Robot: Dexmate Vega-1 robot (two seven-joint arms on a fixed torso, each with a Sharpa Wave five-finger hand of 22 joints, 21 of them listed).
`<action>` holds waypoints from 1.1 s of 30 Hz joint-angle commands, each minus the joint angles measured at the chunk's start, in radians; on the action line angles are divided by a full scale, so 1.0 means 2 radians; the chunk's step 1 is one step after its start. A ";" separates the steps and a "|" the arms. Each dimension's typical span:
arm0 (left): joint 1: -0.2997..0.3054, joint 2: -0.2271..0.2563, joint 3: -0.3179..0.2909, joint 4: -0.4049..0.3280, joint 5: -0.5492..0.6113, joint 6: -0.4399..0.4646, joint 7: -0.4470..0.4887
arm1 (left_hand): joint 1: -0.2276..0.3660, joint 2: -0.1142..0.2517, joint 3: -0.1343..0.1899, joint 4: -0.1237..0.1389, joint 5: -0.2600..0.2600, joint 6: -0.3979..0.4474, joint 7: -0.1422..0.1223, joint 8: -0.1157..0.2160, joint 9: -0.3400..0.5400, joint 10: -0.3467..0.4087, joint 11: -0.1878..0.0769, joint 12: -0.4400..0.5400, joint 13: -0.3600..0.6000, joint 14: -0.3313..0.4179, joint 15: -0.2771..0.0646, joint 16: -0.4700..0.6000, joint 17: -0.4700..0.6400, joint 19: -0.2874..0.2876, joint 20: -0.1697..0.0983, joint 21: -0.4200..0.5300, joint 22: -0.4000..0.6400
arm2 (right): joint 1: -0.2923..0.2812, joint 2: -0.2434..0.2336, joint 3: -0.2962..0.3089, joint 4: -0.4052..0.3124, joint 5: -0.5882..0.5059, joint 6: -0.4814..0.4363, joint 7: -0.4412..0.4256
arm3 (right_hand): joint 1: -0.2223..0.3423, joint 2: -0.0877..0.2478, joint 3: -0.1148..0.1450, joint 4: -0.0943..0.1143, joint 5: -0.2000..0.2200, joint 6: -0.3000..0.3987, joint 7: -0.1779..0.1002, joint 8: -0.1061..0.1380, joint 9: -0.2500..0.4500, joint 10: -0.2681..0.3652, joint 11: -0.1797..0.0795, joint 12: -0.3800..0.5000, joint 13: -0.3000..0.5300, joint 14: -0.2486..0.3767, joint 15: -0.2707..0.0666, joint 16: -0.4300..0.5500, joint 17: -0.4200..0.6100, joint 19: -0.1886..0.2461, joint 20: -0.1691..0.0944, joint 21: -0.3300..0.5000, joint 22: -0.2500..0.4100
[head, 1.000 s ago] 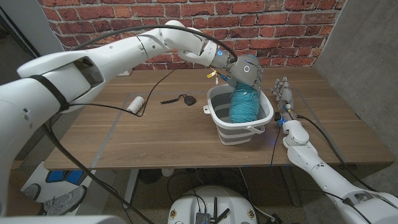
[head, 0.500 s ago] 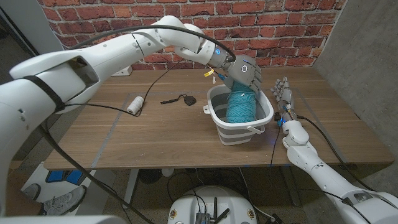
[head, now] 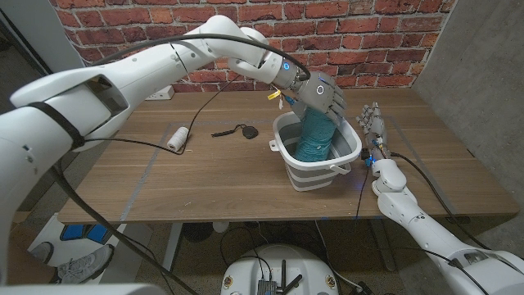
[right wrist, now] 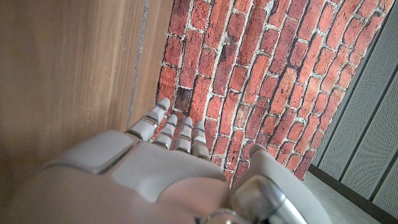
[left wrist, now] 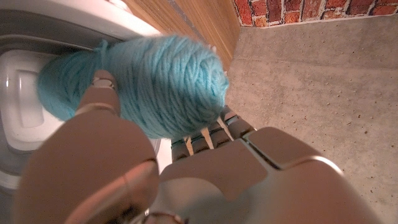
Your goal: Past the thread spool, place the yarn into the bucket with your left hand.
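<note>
Plump teal yarn (head: 315, 138) upright in bucket (head: 304, 175)

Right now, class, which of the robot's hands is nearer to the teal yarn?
Left. The left hand is on top of the yarn in the bucket; the right hand stands beside the bucket, apart.

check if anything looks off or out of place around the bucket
Nothing stands out. The bucket stands upright on the table, the yarn sits inside it under the left hand, and the thread spool lies apart.
</note>
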 commanded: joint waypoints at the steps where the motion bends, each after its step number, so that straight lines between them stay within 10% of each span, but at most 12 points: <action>1: 0.003 -0.007 -0.012 0.011 -0.015 -0.014 -0.012 | -0.022 -0.001 -0.007 0.006 -0.003 -0.012 0.007 -0.008 0.000 -0.014 0.012 0.003 -0.002 -0.016 0.002 0.000 0.001 -0.015 -0.036 -0.003 0.002 | 0.005 0.002 -0.002 0.007 0.001 0.001 0.002 | -0.004 0.026 0.003 0.000 -0.001 0.004 0.001 0.003 0.002 0.001 0.000 0.001 0.001 -0.001 0.003 0.004 0.001 0.004 0.003 0.002 0.001; 33: 0.045 0.017 -0.063 -0.018 -0.035 0.025 0.006 | -0.077 0.017 -0.016 0.024 0.000 -0.024 0.018 -0.010 0.001 -0.032 0.032 0.007 -0.004 -0.027 0.018 0.005 0.002 -0.022 -0.023 0.001 0.002 | 0.000 -0.004 0.000 -0.008 -0.002 -0.001 -0.003 | -0.005 0.025 0.004 0.000 -0.002 0.004 0.001 0.002 0.002 0.001 0.001 0.001 0.001 -0.002 0.003 0.004 0.001 0.004 0.003 0.002 0.001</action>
